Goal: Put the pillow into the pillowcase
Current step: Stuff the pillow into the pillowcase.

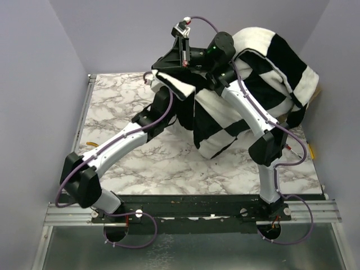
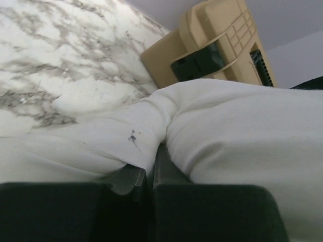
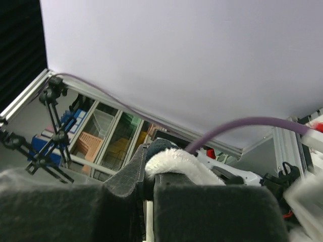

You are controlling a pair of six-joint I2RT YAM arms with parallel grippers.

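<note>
1. Pillow [image 1: 225, 112], left edge: the left end effector [image 2: 150, 169] has its fingers clamped together on a white fold, above the marble desk [image 1: 124, 107]. Up close, that fold reads as part of the pillow.
2. Centre: the checked cloth hangs limp from the two raised arms. Its lower end reaches down to the desk.
3. Right end effector [image 3: 149, 176]: the fingers are clamped together on a fuzzy white hem of the case, held high.
4. Right rear: a puffy checked mound stands here. I judge it to be the pillow under or inside the case, with bare pillow surface showing at the left end effector.
5. Handling: both items appear light, soft and floppy. The fleecy cloth should not slip. Hold the case by the hem at its opening, and hold the pillow at a corner, squeezed down.
</note>
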